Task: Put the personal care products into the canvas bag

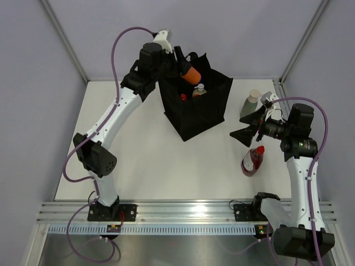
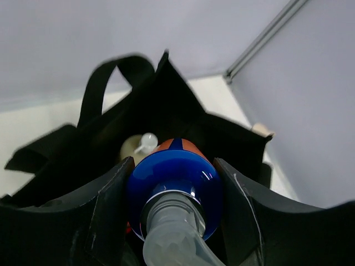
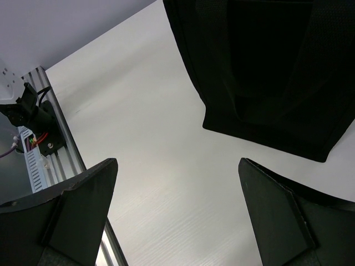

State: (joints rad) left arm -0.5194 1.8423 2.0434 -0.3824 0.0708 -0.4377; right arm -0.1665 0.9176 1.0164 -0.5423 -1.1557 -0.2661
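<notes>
**Q:** Why is the left gripper [image 2: 173, 163] clamped on the orange bottle [image 1: 192, 73]?
**A:** The canvas bag [image 1: 205, 111] gapes directly beneath it, so release should drop the bottle inside.
**Q:** The right gripper [image 3: 177, 160]?
**A:** Jaws apart, empty; a dark red bottle [image 1: 254, 159] lies nearby, probably next.

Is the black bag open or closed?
Open. The canvas bag gapes wide at the top, and a cream bottle shows inside it.

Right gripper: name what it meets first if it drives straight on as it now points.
The right gripper would probably meet the canvas bag first; the table lies well below. Depth is unclear.
</notes>
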